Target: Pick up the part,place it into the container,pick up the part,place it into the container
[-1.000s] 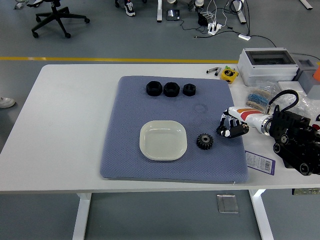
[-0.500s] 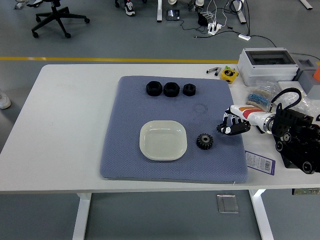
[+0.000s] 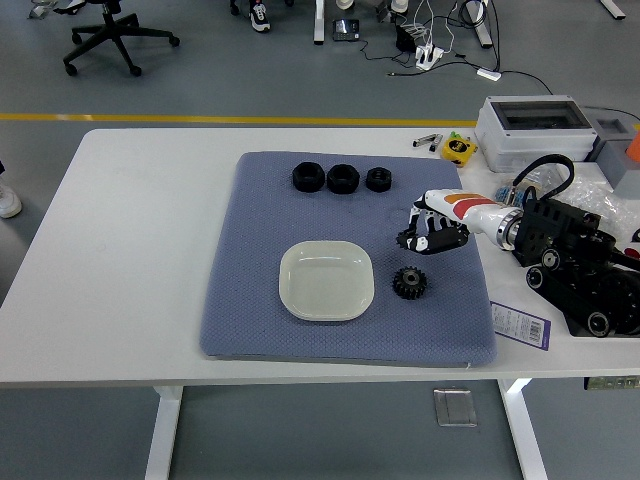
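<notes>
We note a blue-grey dimpled mat (image 3: 300,250) on the white table (image 3: 140,250), a cream dish (image 3: 326,280), a black gear (image 3: 410,282).

Mat (dish mostly in left half) — three black nuts (image 3: 341,178) crowd its far edge.

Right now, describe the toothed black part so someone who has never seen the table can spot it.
On the white table lies a blue-grey textured mat with a cream square dish near its middle. The small black gear sits just right of that dish, below the robot's right hand. It alone has teeth around its rim; the three black ring-shaped parts line the mat's far edge.
</notes>
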